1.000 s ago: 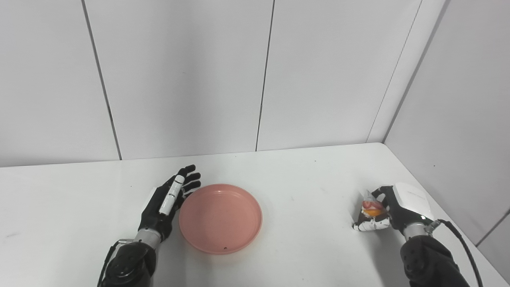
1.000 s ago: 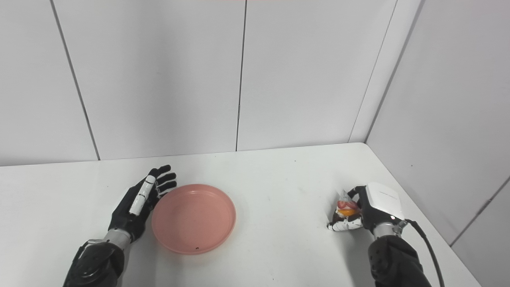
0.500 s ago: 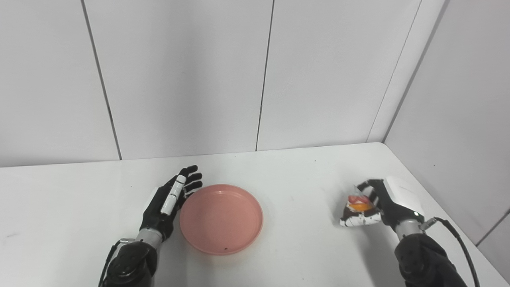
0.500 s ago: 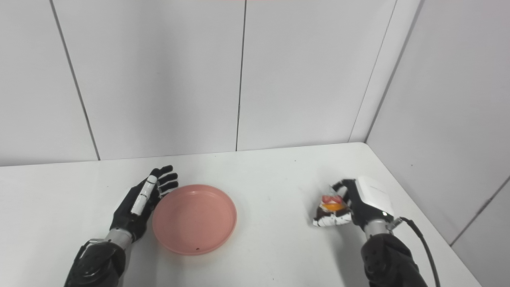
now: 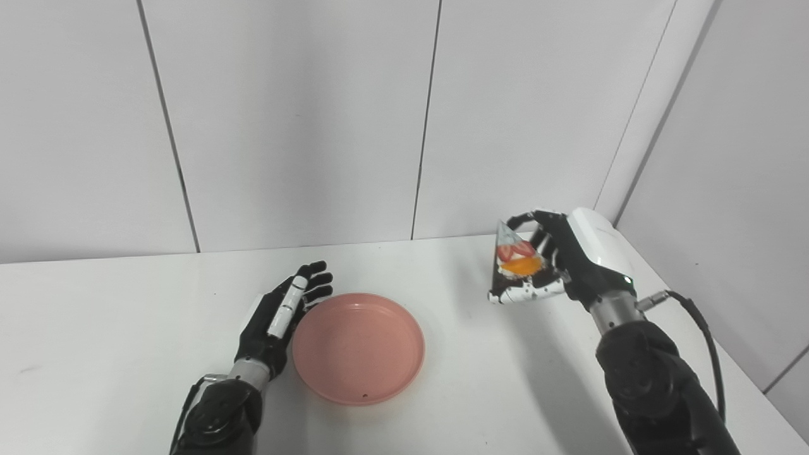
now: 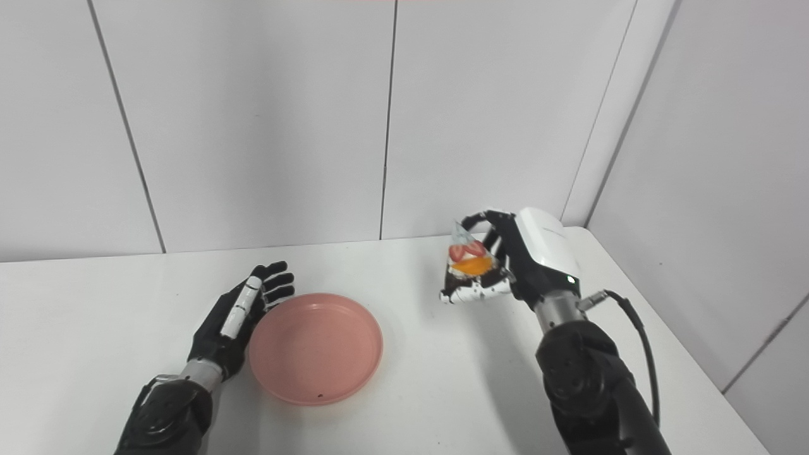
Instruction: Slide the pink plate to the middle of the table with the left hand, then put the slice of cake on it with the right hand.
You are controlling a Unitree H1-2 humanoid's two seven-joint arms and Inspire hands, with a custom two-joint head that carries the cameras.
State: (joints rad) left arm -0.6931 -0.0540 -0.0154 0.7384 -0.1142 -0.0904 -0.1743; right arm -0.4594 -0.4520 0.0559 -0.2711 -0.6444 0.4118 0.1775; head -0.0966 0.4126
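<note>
The pink plate (image 5: 358, 346) lies flat near the middle of the white table (image 5: 114, 354). My left hand (image 5: 281, 313) rests open on edge against the plate's left rim, fingers stretched out. My right hand (image 5: 569, 259) is raised above the table, to the right of the plate, and is shut on the slice of cake (image 5: 515, 268). The slice is a wedge with strawberry and orange on top and a dark base, its tip pointing up and to the left. In the right eye view the cake (image 6: 471, 265) hangs up and to the right of the plate (image 6: 315, 356).
White wall panels (image 5: 303, 120) close off the back of the table, and a side wall (image 5: 727, 189) runs along its right. The table's right edge (image 5: 714, 354) runs to the right of my right forearm. A black cable (image 5: 701, 328) loops off the right wrist.
My right hand has lifted the cake off the table and carried it up and left toward the plate. The left hand and plate have stayed put; the camera shifted slightly.
</note>
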